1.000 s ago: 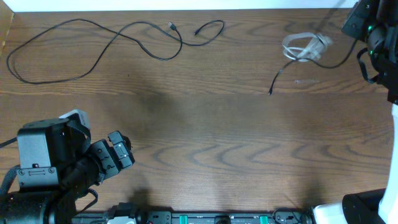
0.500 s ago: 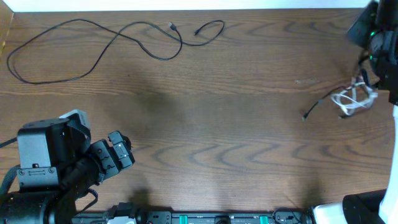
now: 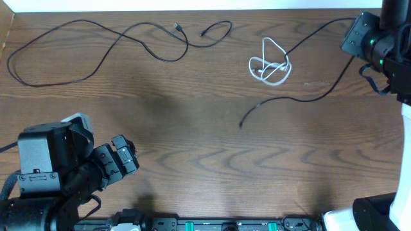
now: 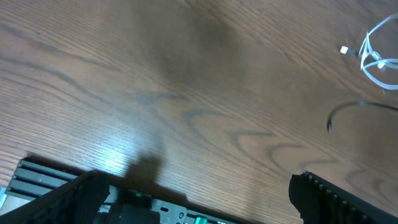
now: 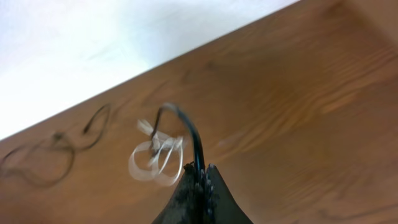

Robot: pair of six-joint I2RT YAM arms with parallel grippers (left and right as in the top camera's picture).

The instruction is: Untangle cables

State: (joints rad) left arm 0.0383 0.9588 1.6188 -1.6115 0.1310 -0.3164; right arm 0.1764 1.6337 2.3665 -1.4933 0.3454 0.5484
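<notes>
Our left end effector (image 3: 123, 156) sits at the near-left corner of the bench (image 3: 212, 167), fingers spread wide and holding nothing. Its own wrist view cuts them off at the frame's lower edge. Right of centre, a black cable (image 3: 302, 99) dangles its loose plug end above the wood. It runs to the right end effector (image 3: 357, 38) at the far-right corner, which is pinched tight on it. The coiled white cable (image 3: 270, 62) hangs from that cable, blurred in the right wrist view; they are entangled. A long black cable (image 3: 166, 60) loops along the far-left edge, well apart.
</notes>
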